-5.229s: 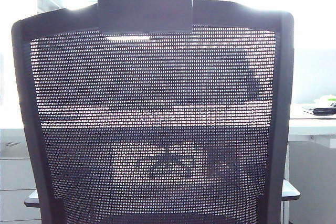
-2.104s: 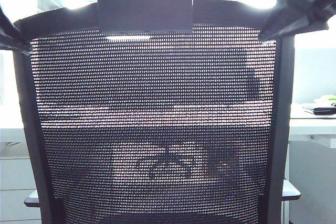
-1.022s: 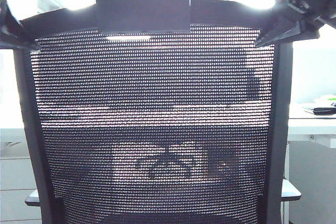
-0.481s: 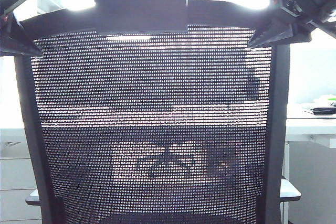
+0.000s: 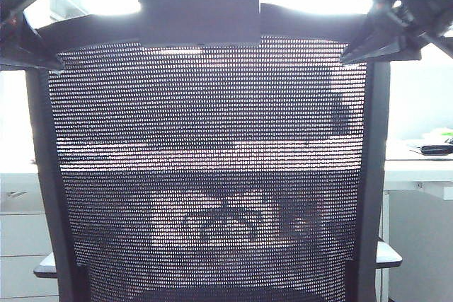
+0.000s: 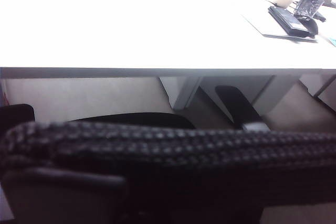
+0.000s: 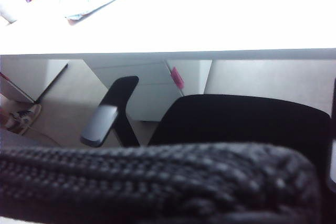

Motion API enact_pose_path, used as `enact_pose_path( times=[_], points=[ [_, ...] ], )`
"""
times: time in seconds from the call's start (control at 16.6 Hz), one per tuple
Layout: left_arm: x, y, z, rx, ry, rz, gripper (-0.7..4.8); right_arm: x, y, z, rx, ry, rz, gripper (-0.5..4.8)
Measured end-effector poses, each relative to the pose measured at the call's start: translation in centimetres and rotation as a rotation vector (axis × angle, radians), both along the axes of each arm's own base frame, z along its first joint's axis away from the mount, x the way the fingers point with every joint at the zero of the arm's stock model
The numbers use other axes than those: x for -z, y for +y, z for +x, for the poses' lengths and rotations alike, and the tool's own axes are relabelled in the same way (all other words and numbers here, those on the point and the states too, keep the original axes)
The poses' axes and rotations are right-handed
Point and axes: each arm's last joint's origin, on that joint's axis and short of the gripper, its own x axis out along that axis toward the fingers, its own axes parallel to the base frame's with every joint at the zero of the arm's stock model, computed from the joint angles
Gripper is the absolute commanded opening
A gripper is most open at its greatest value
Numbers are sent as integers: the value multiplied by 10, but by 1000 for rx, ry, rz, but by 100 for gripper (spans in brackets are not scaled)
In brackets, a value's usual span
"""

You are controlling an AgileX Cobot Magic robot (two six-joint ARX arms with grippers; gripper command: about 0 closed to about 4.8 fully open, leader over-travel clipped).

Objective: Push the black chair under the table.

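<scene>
Black chair (image 5: pixel 205 175): fills the exterior view, mesh back facing the camera, headrest block above it. In the right wrist view its seat (image 7: pixel 236 119) sits near the surface's front edge, and an armrest (image 7: pixel 107 114) reaches toward that edge.
Surface (image 6: pixel 131 24): white top, seen past the chair back in both wrist views; some small items lie far off at one end, too washed out to name. White drawers (image 7: pixel 142 87) stand beneath it.
Left tool (image 5: pixel 25 30): at the upper left corner of the chair frame in the exterior view, apparently against it. Its fingers are hidden in the left wrist view, so I cannot tell whether it is open or closed.
Right tool (image 5: pixel 386 33): at the upper right corner of the frame, likewise apparently in contact. Open or closed: cannot tell.
Done so far: both arms seem set on the chair's top corners, ready to push.
Left to do: by my reading the seat is only at the surface's edge, so most of the push remains.
</scene>
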Motion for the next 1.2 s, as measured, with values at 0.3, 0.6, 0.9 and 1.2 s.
enact_pose_path(
  times=[0.3, 0.6, 0.9, 1.2],
  points=[
    [7, 0, 19, -11, -64, 0, -6, 10, 4, 17, 5, -39, 12, -9],
    [15, -1, 33, -11, -121, -3, -6, 13, 4, 37, 0, -40, 15, -9],
    [20, -2, 68, -19, -145, -1, -6, 6, 6, 71, 25, -70, -24, -9],
    [20, -1, 108, -57, -154, 6, -6, 1, 15, 106, 25, -103, -49, -9]
  ],
)
